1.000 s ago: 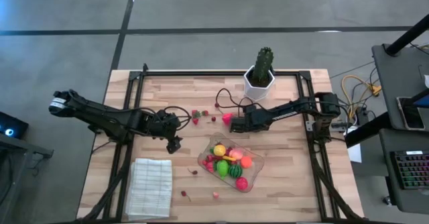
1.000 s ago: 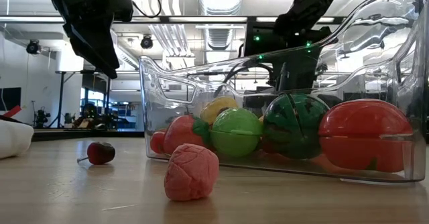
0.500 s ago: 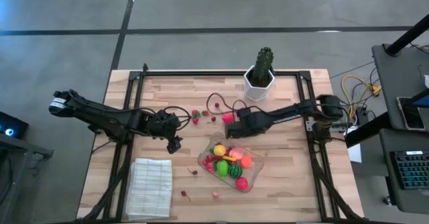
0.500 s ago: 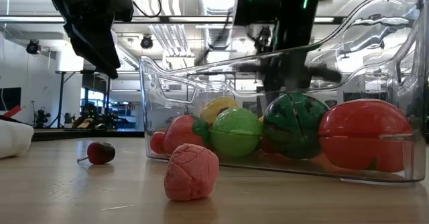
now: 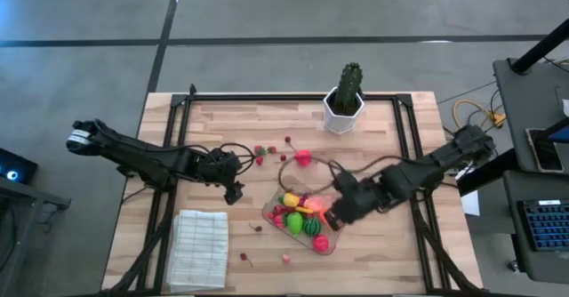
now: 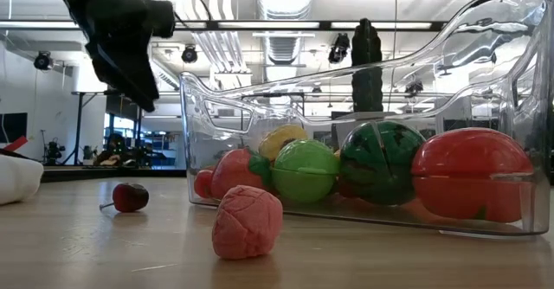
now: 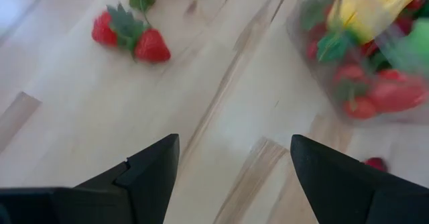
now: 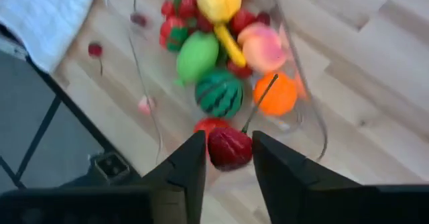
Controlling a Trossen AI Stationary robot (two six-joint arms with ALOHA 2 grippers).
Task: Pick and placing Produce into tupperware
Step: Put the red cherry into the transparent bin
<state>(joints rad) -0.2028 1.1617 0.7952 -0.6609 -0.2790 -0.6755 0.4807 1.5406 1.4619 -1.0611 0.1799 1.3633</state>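
red cherry (image 8: 229, 148) pinched between the right gripper's (image 8: 228, 158) closed fingers, directly above the tupperware (image 5: 341, 219): carry step ending. next move, judged: part fingers to drop it. left gripper (image 7: 234, 158) waits spread, empty, beside the strawberries (image 7: 127, 35).

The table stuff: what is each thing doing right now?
Clear shallow plastic tupperware: lidless, holding fruits.
Right end effector: above the tupperware, shut on a dark red cherry.
Left end effector: open, empty, above bare wood.
White ribbed cloth: folded flat.
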